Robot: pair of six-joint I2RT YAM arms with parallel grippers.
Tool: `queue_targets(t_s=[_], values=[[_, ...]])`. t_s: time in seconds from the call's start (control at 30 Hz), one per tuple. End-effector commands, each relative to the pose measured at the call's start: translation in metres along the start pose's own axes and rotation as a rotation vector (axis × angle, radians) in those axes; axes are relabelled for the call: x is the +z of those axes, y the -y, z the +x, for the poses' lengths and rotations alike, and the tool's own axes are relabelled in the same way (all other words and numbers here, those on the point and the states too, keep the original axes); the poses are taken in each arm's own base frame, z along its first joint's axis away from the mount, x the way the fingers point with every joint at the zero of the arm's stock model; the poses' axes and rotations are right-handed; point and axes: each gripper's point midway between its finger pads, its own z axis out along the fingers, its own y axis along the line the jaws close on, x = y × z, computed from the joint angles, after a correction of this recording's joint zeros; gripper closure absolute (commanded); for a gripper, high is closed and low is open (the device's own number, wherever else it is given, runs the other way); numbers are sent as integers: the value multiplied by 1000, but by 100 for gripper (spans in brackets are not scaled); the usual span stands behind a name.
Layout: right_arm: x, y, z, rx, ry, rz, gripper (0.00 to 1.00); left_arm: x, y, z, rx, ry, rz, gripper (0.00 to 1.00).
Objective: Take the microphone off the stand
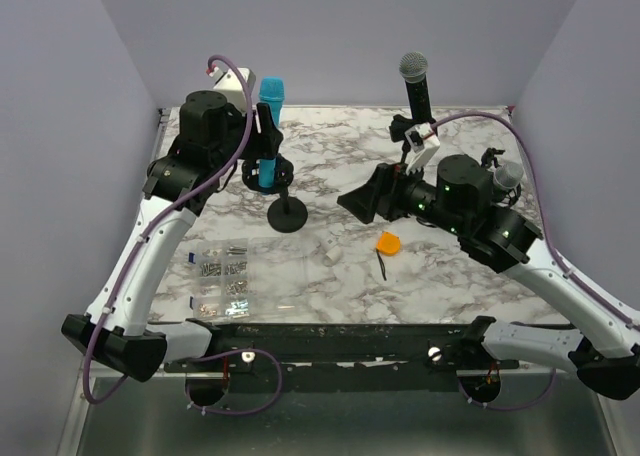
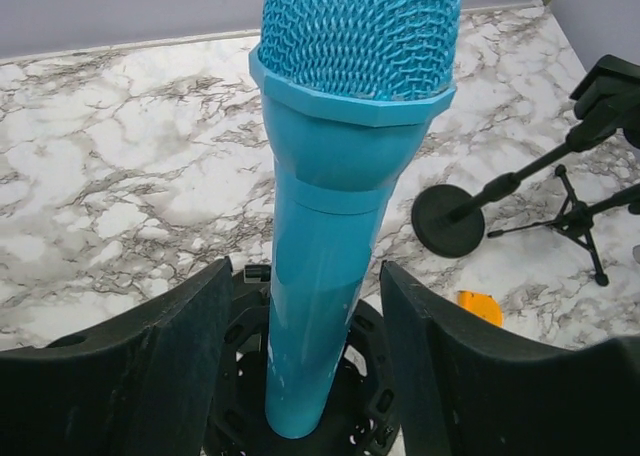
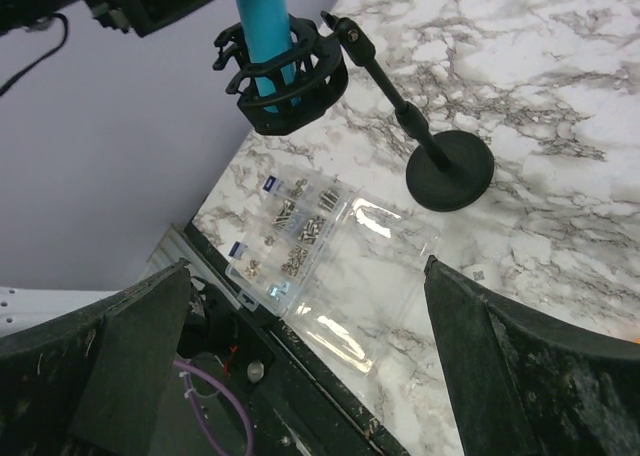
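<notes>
The blue microphone (image 2: 330,226) stands upright in the clip (image 3: 285,81) of its stand (image 1: 288,214) at the far left of the bench (image 1: 340,156), with the left gripper (image 2: 305,271) straddling its barrel, fingers (image 2: 150,356) spread and not yet pinching, placed to lift it out, while the right gripper (image 3: 305,268) hangs wide open.

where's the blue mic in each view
top external: blue microphone stands upright, upper left of centre.
left wrist: dead centre, filling the frame between the fingers.
right wrist: top, left of centre; only its lower body shows.
shared landmark: the black ring mount around its lower end.
</notes>
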Motion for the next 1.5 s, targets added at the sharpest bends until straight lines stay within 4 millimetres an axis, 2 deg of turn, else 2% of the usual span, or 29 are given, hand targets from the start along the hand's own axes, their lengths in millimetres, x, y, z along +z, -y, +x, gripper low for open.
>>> queue_targets(t_s=[0.0, 0.13, 0.37, 0.47, 0.57, 0.67, 0.9, 1.07, 1.17, 1.23, 1.37, 1.47], values=[[-14, 5, 1, -30, 23, 18, 0, 6, -11, 0, 33, 30, -58, 42], [-21, 9, -1, -35, 47, 36, 0, 12, -10, 5, 31, 14, -55, 45], [-27, 14, -2, -36, 60, 56, 0, 15, -4, 2, 31, 18, -35, 65], [-28, 13, -2, -37, 60, 52, 0, 12, -1, -5, 52, 30, -30, 73], [-29, 13, -3, -35, 66, 56, 0, 4, 4, -21, 90, 62, -29, 84], [-30, 17, -6, -23, 88, 78, 0, -4, 9, -37, 141, 84, -19, 86], [-33, 17, -7, -14, 109, 70, 0, -35, 13, -84, 170, 171, -56, 100], [-33, 18, -5, -13, 103, 73, 0, -73, -11, -127, 182, 287, -226, 100], [-34, 19, -6, -10, 109, 77, 0, -86, -38, -131, 163, 273, -390, 100], [-35, 20, -7, -7, 120, 79, 0, -87, -61, -117, 91, 208, -482, 100], [-36, 16, -8, -11, 124, 58, 0, -69, -95, -86, -48, 106, -536, 100], [-37, 15, -8, -19, 115, 58, 0, -62, -132, -63, -130, 49, -617, 100]])
